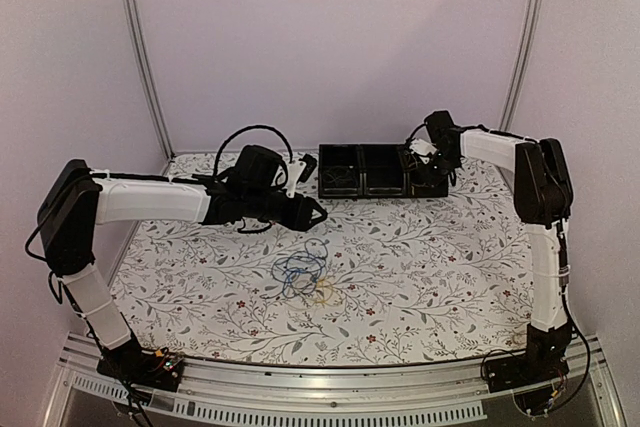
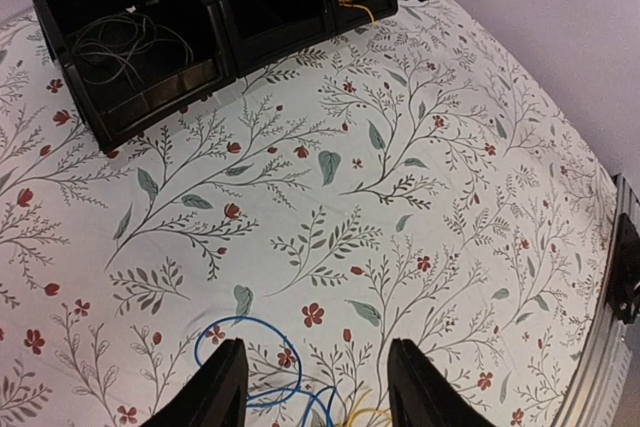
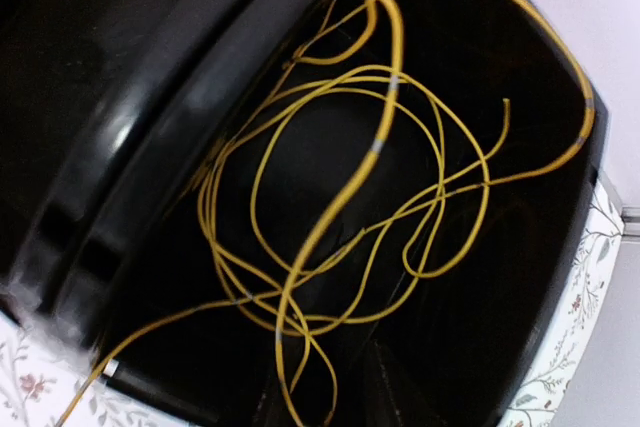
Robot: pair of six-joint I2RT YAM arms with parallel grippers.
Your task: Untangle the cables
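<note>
A tangle of thin blue, dark and yellow cables (image 1: 303, 273) lies on the flowered cloth in the middle. My left gripper (image 1: 318, 215) hovers just behind the tangle, open and empty. In the left wrist view (image 2: 318, 387) a blue loop (image 2: 250, 345) and a yellow strand (image 2: 365, 409) lie beside its left finger and between its fingers. My right gripper (image 1: 425, 175) is over the right black bin. In the right wrist view (image 3: 325, 397) its dark fingers stand apart above loose yellow cables (image 3: 340, 207) lying in that bin. A whitish cable (image 2: 125, 47) lies in the left bin.
A row of black bins (image 1: 360, 185) stands at the back centre of the table. Metal frame posts (image 1: 140, 47) rise at the back corners. A metal rail (image 1: 330, 397) runs along the near edge with the arm bases.
</note>
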